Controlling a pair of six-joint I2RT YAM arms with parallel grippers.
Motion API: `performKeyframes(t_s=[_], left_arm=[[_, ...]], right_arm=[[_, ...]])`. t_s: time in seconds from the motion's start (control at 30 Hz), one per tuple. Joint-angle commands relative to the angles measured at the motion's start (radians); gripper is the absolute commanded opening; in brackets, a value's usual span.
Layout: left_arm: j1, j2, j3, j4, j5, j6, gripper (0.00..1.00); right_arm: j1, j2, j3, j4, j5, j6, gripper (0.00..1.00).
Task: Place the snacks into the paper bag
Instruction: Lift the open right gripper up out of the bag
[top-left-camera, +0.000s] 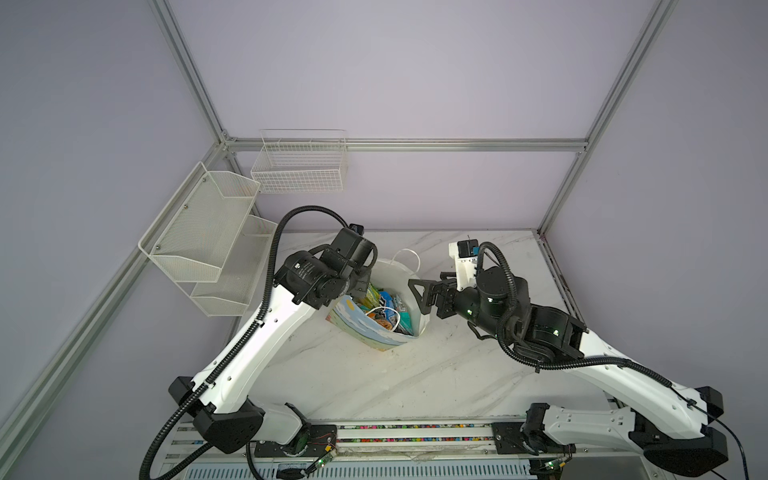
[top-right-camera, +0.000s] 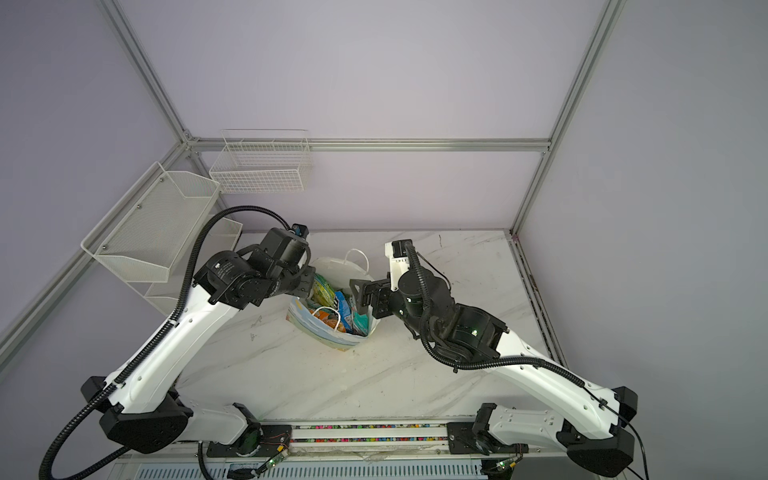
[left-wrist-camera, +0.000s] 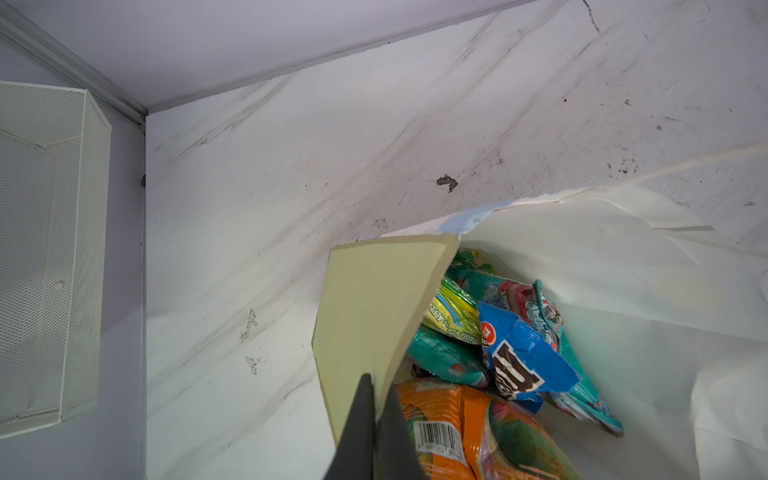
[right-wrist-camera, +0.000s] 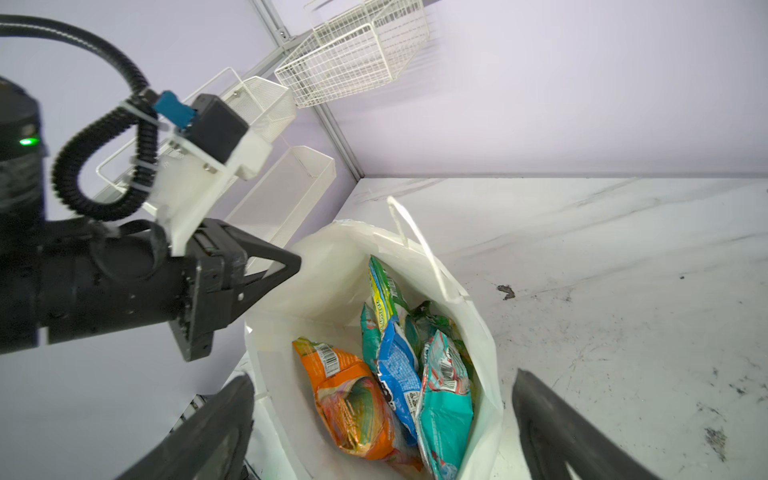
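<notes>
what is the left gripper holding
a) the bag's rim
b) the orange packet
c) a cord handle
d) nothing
a: in the left wrist view the left gripper is shut on the bag's folded rim, while the orange packet lies loose inside.

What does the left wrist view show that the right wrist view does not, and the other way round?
Left wrist only: the pinch up close. Right wrist only: the open right gripper and a wire basket. Both: the left gripper shut on the wall of the paper bag, and the orange packet and blue packet inside the bag.
</notes>
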Motion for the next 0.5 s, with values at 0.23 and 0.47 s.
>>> performKeyframes(t_s=[0.23, 0.47], left_arm=[[-0.001, -0.017, 0.039, 0.027, -0.01, -0.005, 0.0], [-0.001, -0.014, 0.038, 0.029, -0.01, -0.005, 0.0]], right_arm=[[-0.076, 0.015, -0.06, -0.115, -0.1, 0.086, 0.83], [-0.077, 0.055, -0.079, -0.143, -0.125, 0.085, 0.68]])
